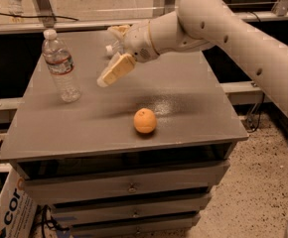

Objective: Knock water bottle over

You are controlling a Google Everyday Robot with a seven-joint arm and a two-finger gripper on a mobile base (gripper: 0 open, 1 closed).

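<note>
The water bottle (60, 66) is clear ribbed plastic with a white cap and a narrow label band. It stands upright near the left edge of the grey table (193, 103). My gripper (108, 56) hangs above the table's back middle, to the right of the bottle and apart from it. Its tan fingers (116, 70) are spread and point left and down, holding nothing. A second bottle lies behind the gripper, and only its white cap end (109, 48) shows.
An orange (145, 121) lies on the table's front middle. The table top sits on a cabinet of drawers (129, 187). A cardboard box (7, 214) stands on the floor at the lower left. A rail and glass (84, 4) run behind the table.
</note>
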